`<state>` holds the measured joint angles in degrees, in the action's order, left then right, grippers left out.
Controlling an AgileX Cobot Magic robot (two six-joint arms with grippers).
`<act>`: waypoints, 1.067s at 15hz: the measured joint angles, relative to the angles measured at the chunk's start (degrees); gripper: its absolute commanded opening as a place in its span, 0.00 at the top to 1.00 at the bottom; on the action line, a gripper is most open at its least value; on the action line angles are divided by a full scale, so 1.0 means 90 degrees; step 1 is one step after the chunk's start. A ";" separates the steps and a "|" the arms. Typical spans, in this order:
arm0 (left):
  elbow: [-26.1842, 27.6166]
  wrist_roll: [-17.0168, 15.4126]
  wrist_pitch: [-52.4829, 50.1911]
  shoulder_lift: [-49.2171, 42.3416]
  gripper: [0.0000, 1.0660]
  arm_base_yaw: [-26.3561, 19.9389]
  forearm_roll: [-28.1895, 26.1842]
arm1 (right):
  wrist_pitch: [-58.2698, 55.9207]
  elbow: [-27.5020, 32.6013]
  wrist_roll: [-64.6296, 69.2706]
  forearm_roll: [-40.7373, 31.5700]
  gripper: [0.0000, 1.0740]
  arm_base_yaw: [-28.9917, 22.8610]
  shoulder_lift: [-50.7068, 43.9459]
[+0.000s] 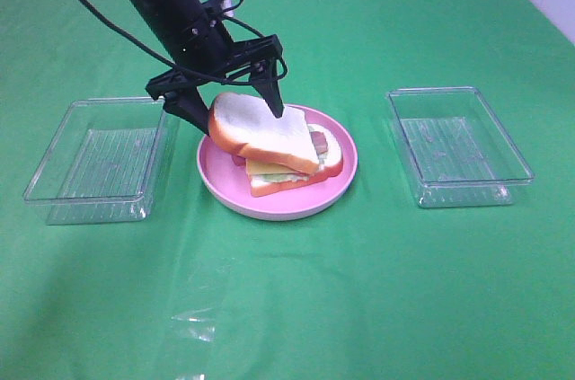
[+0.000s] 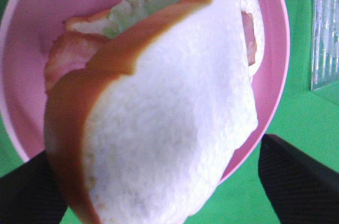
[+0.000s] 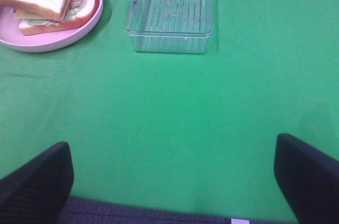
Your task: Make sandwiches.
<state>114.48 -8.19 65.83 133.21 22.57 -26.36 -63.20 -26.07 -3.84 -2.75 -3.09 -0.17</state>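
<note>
A sandwich sits on the round pink plate at the table's middle: a bottom bread slice, lettuce, yellow cheese and bacon. The top bread slice lies tilted on the stack, its crust end raised toward the left. My left gripper stands open just behind it, one finger on each side of the slice. In the left wrist view the top slice fills the frame, with a gap between it and the right-hand finger; lettuce and bacon peek out beneath. My right gripper is open over bare cloth, near the table's front.
Two clear plastic trays stand on the green cloth, one left of the plate and one right of it; both hold nothing. The right tray also shows in the right wrist view, beside the plate.
</note>
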 measured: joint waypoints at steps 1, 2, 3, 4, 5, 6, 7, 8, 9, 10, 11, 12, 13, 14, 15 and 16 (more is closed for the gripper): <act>0.0153 -0.0032 0.0102 0.0000 0.18 0.0000 0.0121 | 0.0000 0.0000 0.0000 0.0000 0.08 0.0000 0.0000; 0.0395 -0.0146 0.0261 0.0000 0.18 0.0013 0.0439 | 0.0000 0.0000 0.0000 0.0000 0.08 0.0000 0.0000; 0.0649 -0.0255 0.0344 0.0000 0.18 0.0019 0.0764 | 0.0000 0.0000 0.0000 0.0000 0.08 0.0000 0.0000; 0.0891 -0.0363 0.0369 0.0000 0.18 0.0045 0.1140 | 0.0000 0.0000 0.0000 0.0000 0.08 0.0000 0.0000; 0.1101 -0.0414 0.0382 0.0000 0.18 0.0051 0.1451 | 0.0000 0.0000 0.0000 0.0000 0.08 0.0000 0.0000; 0.1280 -0.0439 0.0382 -0.0019 0.18 0.0051 0.1725 | 0.0000 0.0000 0.0000 0.0000 0.08 0.0000 0.0000; 0.1356 -0.0452 0.0388 -0.0070 0.18 0.0051 0.1884 | 0.0000 0.0000 0.0000 0.0000 0.08 0.0000 0.0000; 0.1381 -0.0458 0.0388 -0.0166 0.18 0.0051 0.1986 | 0.0000 0.0000 0.0000 0.0000 0.08 0.0000 0.0000; 0.1407 -0.0439 0.0401 -0.0280 0.18 0.0051 0.2101 | 0.0000 0.0000 0.0000 0.0000 0.08 0.0000 0.0000; 0.1407 -0.0344 0.0407 -0.0465 0.18 0.0051 0.2311 | 0.0000 0.0000 0.0000 0.0000 0.08 0.0000 0.0000; 0.1356 -0.0312 0.0401 -0.0611 0.18 0.0051 0.2406 | 0.0000 0.0000 0.0000 0.0000 0.08 0.0000 0.0000; 0.1241 -0.0280 0.0401 -0.0834 0.18 0.0000 0.2451 | 0.0000 0.0000 0.0000 0.0000 0.08 0.0000 0.0000; 0.1044 -0.0197 0.0395 -0.1057 0.18 -0.0057 0.2451 | 0.0000 0.0000 0.0000 0.0000 0.08 0.0000 0.0000; 0.0891 -0.0153 0.0395 -0.1197 0.18 -0.0108 0.2451 | 0.0000 0.0000 0.0000 0.0000 0.08 0.0000 0.0000; 0.0535 -0.0045 0.0401 -0.1464 0.18 -0.0229 0.2496 | 0.0000 0.0000 0.0000 0.0000 0.08 0.0000 0.0000; 0.0051 0.0070 0.0401 -0.1770 0.18 -0.0376 0.2585 | 0.0000 0.0000 0.0000 0.0000 0.08 0.0000 0.0000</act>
<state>114.94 -7.56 69.44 117.28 19.19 -3.09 -63.20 -26.07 -3.84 -2.75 -3.09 -0.17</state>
